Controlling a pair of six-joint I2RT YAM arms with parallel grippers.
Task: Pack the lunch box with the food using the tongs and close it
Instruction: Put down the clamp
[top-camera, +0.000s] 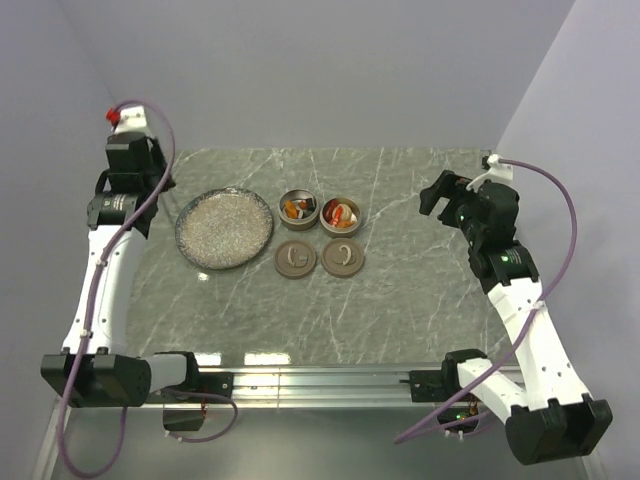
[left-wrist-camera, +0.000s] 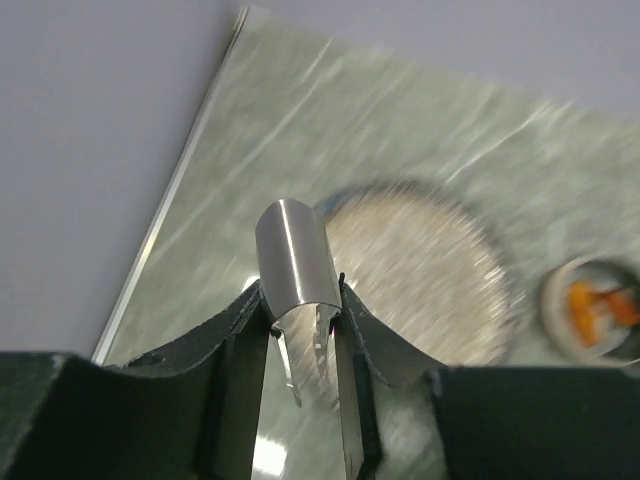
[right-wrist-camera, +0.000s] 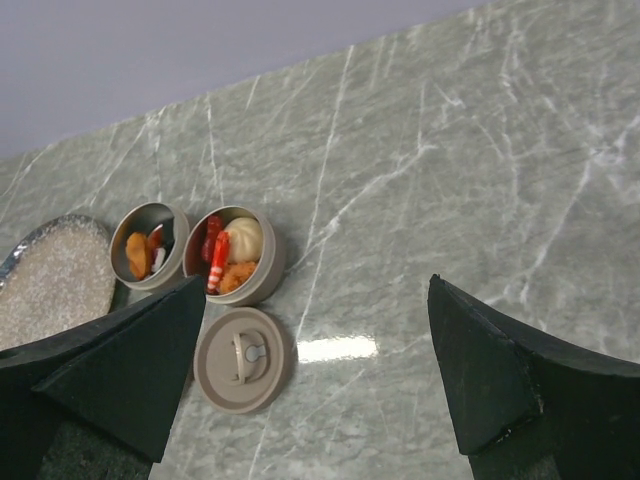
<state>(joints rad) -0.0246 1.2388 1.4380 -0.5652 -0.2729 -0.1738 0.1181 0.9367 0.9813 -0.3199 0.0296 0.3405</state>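
Note:
My left gripper hovers at the table's far left, beyond the plate, and is shut on the tongs. Their silvery bend sticks up between the fingers and the two thin arms point down towards the table. The lunch box is two open round tins at mid-table. Both hold the food: orange and red pieces in the left tin, and a white bun, a red-striped piece and orange bits in the right. My right gripper hangs open and empty over the right side, its jaws wide apart.
Two tan lids lie flat just in front of the tins. A speckled grey plate sits left of the tins, with nothing on it. Purple-grey walls close off the back and both sides.

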